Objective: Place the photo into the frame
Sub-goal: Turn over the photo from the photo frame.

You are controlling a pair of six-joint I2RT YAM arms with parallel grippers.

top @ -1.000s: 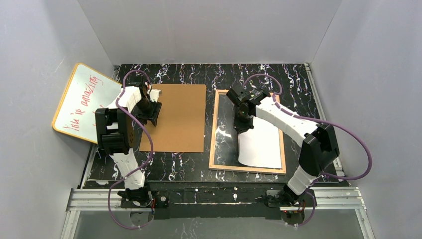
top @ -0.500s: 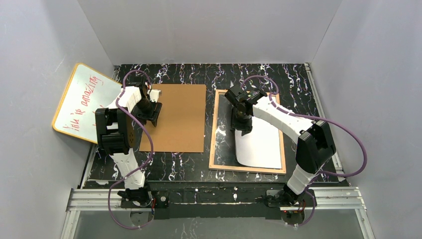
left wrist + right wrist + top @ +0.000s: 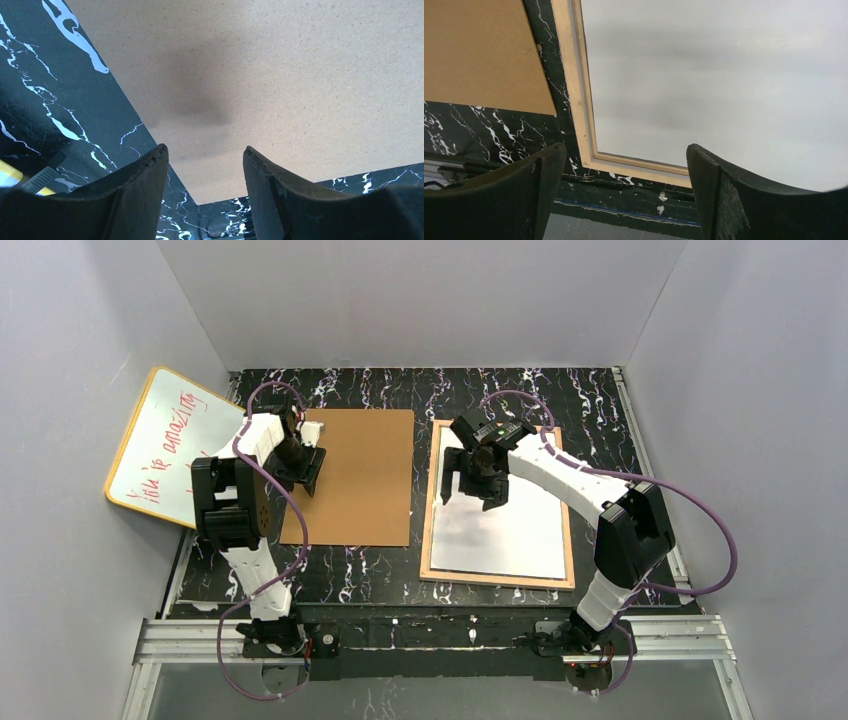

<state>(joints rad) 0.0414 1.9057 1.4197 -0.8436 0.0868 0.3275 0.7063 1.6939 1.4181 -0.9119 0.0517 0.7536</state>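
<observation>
White back up, photo [image 3: 505, 535] now lies flat inside frame [image 3: 495, 579], right of centre in top view; a second ago it sat skewed and pinched. Right gripper [image 3: 473, 492] has let go, jaws wide (insertion looks done). Left gripper [image 3: 305, 468] part-open, empty, over board [image 3: 365, 490].

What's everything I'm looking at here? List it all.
photo: one, white back up, lying inside the frame
frame: one, tan wood, right half of table
backing board: one, brown, flat left of the frame
whiteboard: one, white with orange rim and red writing, at the left wall
table: one, black marbled, under everything
left gripper: one, black, open, above the backing board's left edge
right gripper: one, black, open wide, above the photo
</observation>
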